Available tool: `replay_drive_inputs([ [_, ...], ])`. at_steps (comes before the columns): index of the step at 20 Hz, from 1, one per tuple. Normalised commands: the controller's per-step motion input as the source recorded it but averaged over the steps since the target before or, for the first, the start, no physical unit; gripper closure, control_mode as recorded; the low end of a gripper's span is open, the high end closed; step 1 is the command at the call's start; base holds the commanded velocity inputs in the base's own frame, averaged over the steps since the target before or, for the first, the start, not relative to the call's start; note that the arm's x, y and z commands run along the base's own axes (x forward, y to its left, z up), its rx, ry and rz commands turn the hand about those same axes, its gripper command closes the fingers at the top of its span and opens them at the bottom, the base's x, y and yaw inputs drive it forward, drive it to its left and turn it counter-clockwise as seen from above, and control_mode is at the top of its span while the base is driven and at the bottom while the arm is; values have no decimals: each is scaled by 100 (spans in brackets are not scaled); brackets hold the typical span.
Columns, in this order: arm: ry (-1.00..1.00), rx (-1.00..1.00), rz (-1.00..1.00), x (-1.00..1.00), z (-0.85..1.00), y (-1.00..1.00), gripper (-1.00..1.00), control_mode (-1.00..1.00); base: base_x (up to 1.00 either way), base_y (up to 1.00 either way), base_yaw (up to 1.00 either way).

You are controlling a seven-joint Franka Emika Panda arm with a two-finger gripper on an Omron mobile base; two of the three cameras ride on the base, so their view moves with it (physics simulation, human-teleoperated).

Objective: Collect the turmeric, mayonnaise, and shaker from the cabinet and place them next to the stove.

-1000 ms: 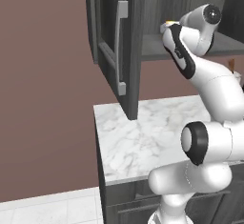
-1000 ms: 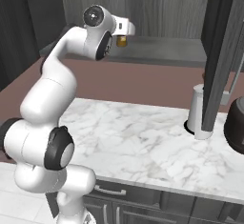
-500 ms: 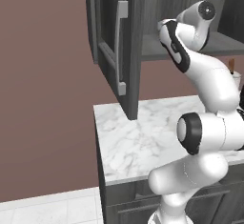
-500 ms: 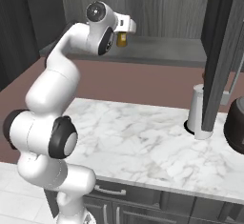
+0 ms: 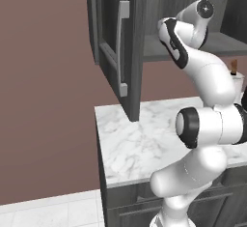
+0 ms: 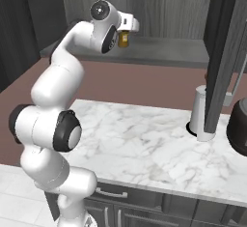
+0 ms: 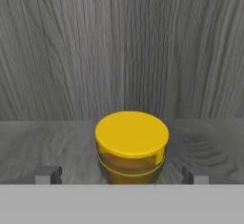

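The gripper (image 7: 119, 175) is spread wide, holding nothing; the turmeric (image 7: 131, 147) stands at six o'clock between its tips, unlifted on the cabinet (image 5: 129, 37) shelf; every placement remains.

yellow-lidded amber turmeric jar (image 7: 131, 147): 1, at 6 o'clock in the hand view | dark grey wood-grain cabinet door (image 5: 117, 37) with pale bar handle (image 5: 123, 47): 2 | white marble counter (image 6: 144, 148): 1 | pale grey cylinder (image 6: 198, 112): 1, at 3 o'clock in the right base view | dark round pot (image 6: 238, 127): 1
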Motion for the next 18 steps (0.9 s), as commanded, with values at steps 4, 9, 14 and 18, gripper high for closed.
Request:
replay_drive_inputs([
  [4,0,0,0,21,0,-1,-100,-100,0,0,0],
  [9,0,0,-1,21,0,-1,-100,-100,0,0,0],
  [14,0,0,0,13,0,0,-100,-100,0,0,0],
  [18,0,0,0,6,0,-1,100,-100,0,0,0],
])
